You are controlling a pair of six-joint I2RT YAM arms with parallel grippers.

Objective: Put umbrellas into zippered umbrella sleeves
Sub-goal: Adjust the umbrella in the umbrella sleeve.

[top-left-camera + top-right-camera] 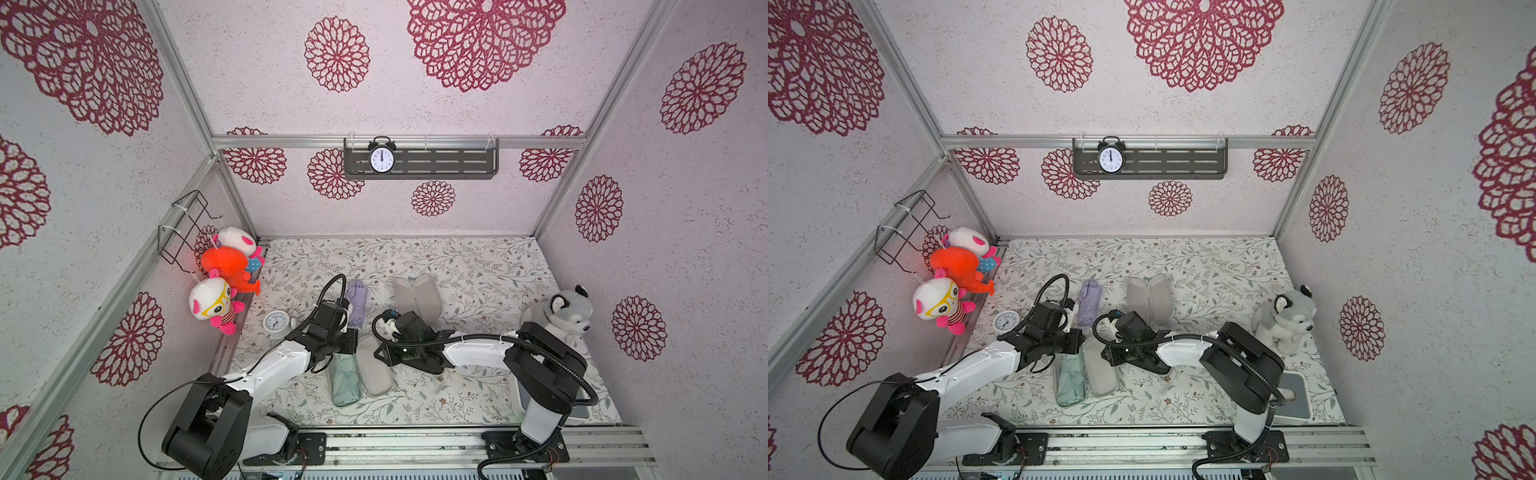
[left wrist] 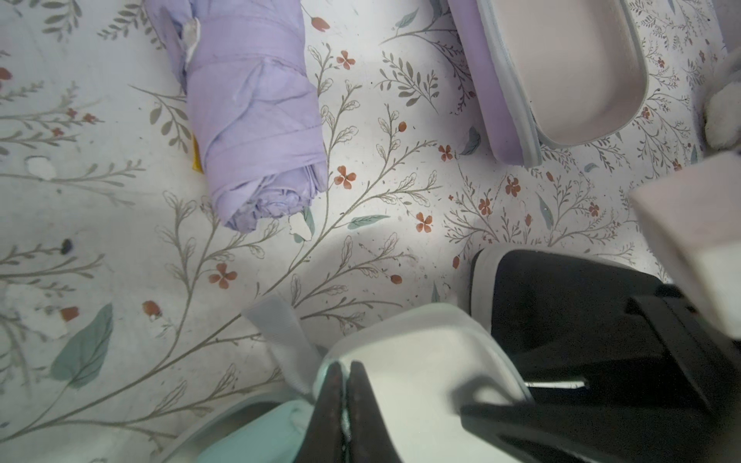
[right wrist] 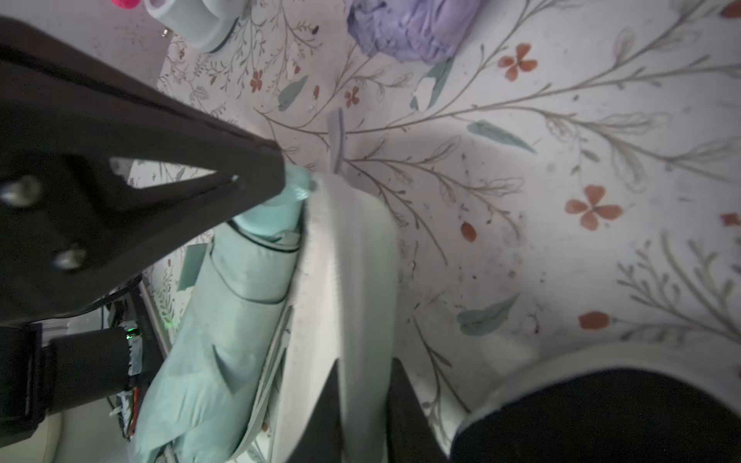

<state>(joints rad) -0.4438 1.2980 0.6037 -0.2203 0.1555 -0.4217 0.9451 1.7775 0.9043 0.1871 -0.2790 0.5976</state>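
Mint green folded fabric umbrella [image 1: 344, 382] is laid in the grey-lined mint clamshell sleeve [image 1: 376, 374], on which left gripper [image 2: 345, 366] is seen clamped and right gripper [image 3: 365, 364] closing in wrist views.

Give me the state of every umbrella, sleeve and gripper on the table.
mint green sleeve: open, unzipped
mint green umbrella: folded, lying in one half of it
lilac sleeve: open, empty
lilac umbrella: folded, outside any sleeve
black sleeve: largely hidden, cannot tell
left gripper: shut on mint green sleeve's end
right gripper: closing on its grey-lined half
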